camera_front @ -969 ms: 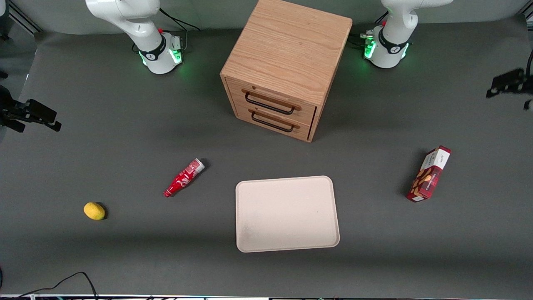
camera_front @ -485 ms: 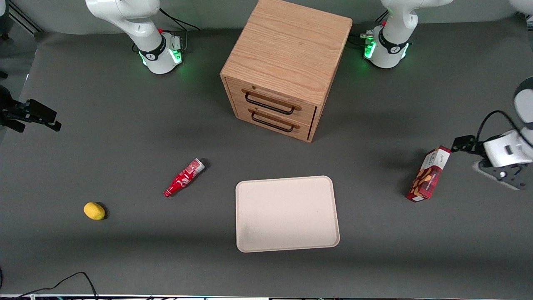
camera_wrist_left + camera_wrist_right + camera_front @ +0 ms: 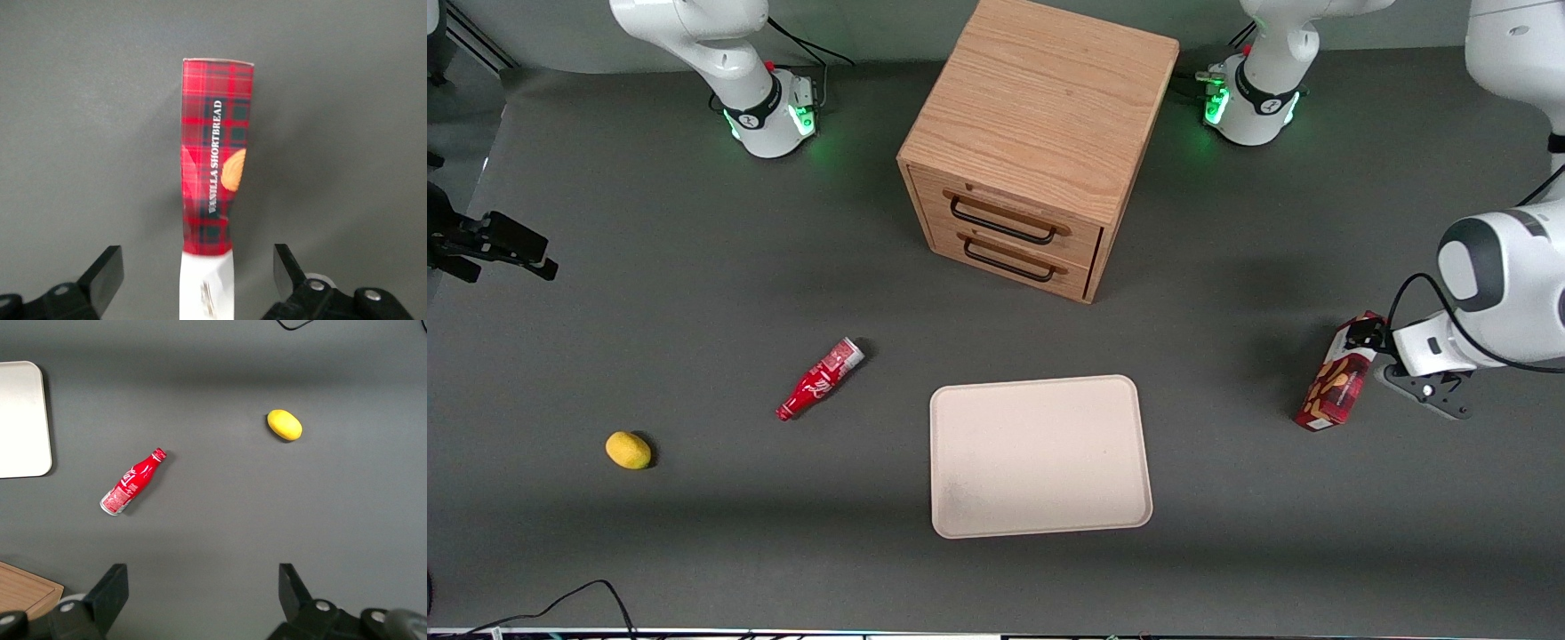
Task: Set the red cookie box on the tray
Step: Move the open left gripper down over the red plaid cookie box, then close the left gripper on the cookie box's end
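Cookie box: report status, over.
Gripper open, straddling white end of cookie box, no grip yet. Box on table, apart from tray. Nothing between them.

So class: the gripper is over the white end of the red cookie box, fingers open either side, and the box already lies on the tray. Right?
Not quite. The front view shows the red cookie box on the table, apart from the tray, toward the working arm's end. The gripper is over its white end, fingers open.
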